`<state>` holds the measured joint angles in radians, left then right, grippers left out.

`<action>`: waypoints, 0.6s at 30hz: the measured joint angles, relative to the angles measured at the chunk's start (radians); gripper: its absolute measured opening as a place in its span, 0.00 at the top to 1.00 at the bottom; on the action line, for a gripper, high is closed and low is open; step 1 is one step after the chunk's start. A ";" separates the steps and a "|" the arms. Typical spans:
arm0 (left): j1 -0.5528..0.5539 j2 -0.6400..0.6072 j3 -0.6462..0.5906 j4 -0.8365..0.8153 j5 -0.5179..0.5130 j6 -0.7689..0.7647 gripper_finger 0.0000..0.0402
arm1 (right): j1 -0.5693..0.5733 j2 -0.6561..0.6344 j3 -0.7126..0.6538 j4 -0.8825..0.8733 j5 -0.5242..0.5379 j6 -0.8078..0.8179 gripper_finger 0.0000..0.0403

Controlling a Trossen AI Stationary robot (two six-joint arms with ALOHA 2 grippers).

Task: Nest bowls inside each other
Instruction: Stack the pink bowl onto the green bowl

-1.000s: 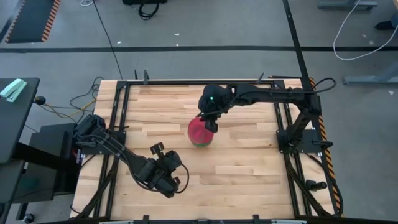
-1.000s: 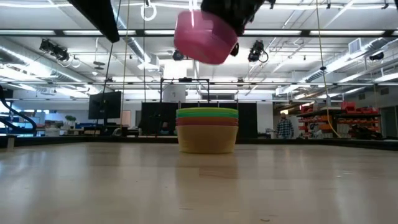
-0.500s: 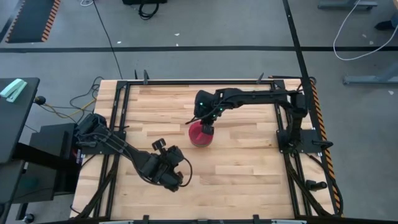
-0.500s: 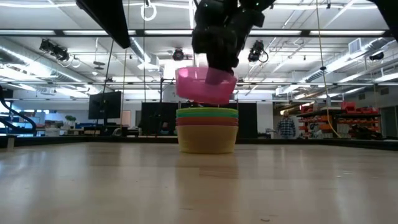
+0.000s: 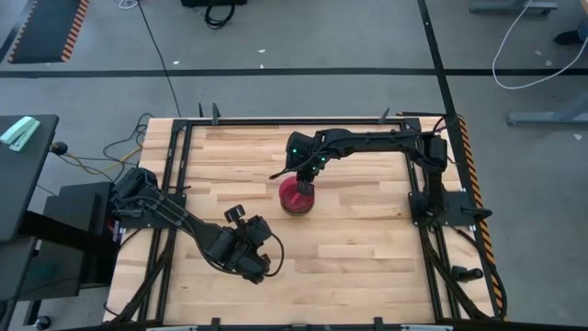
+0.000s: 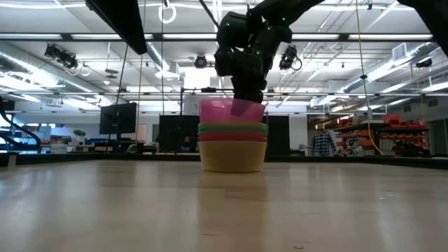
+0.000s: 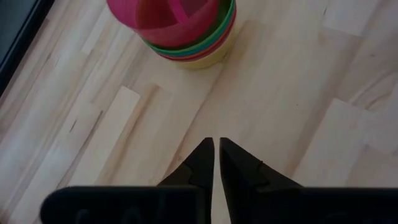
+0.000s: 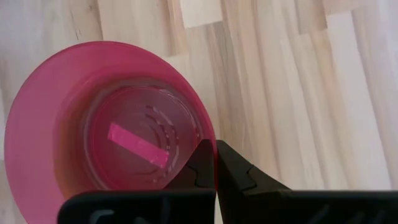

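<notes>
A stack of nested bowls stands mid-table on its yellow bottom bowl, with an orange-red rim and a green rim above it. The magenta-pink bowl sits on top, inside the green one. No purple or blue bowl shows. My right gripper is over the stack, shut on the pink bowl. My left gripper is shut and holds nothing. It hovers near the table's near-left part, and the stack lies ahead of it. My right gripper pinches the pink bowl's rim, one finger inside the bowl and one outside. The fingers come from above, pointing down. The bowl is upright and rests in the green bowl of the stack.
Bare wooden tabletop lies on all sides of the stack. Black frame rails run along the table's left and right edges. The room behind the table shows in the low view.
My right gripper has come down over the stack with the pink bowl, which hung tilted high above it a second ago. The bowl has levelled out and now sits in the green bowl. The gripper has stayed shut on the rim.
</notes>
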<state>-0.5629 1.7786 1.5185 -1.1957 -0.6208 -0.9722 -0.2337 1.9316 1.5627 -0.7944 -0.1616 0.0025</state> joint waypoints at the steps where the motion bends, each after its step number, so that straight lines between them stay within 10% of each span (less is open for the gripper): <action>1: 0.000 0.000 0.000 0.000 0.000 0.000 0.91 | 0.000 0.002 0.000 0.000 -0.001 0.001 1.00; 18: 0.000 0.000 0.000 0.008 0.000 -0.001 0.93 | 0.000 0.008 0.000 0.004 0.000 0.028 0.85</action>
<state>-0.5629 1.7786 1.5185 -1.1881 -0.6205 -0.9730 -0.2333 1.9392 1.5623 -0.7903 -0.1612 0.0300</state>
